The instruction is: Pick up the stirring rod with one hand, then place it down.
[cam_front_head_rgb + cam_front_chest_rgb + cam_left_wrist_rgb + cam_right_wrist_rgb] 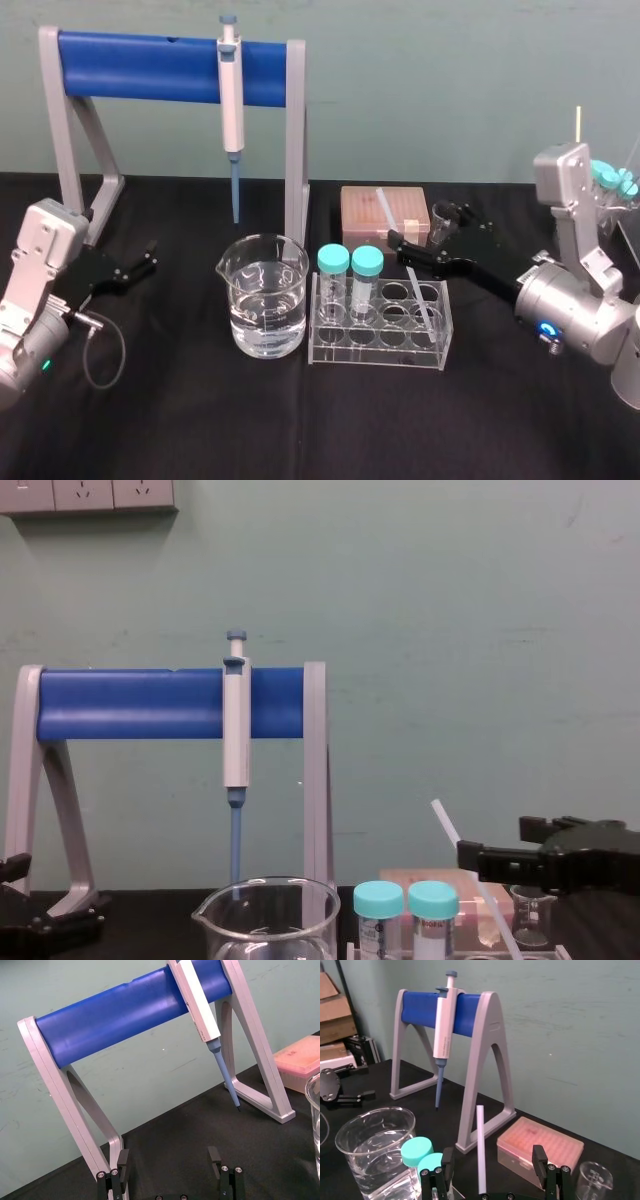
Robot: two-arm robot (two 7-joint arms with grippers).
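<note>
The stirring rod [421, 297] is a thin white translucent stick that stands tilted in a clear tube rack [330, 345], its top leaning toward the back. My right gripper [415, 242] reaches in from the right at the rod's mid height. In the right wrist view the rod [480, 1146] rises between the two fingers [540, 1159] with a gap on each side, so the right gripper [492, 1162] is open around it. The chest view shows the rod [452, 830] slanting past the black gripper [482, 859]. My left gripper [140, 262] rests open at the far left, with nothing between its fingers [123, 1165].
A glass beaker [264, 296] of water stands left of the rack, which holds two teal-capped tubes [350, 262]. Behind are a pink tip box [385, 212], a small empty beaker [442, 222], and a grey-and-blue stand [150, 66] with a hanging pipette [231, 100].
</note>
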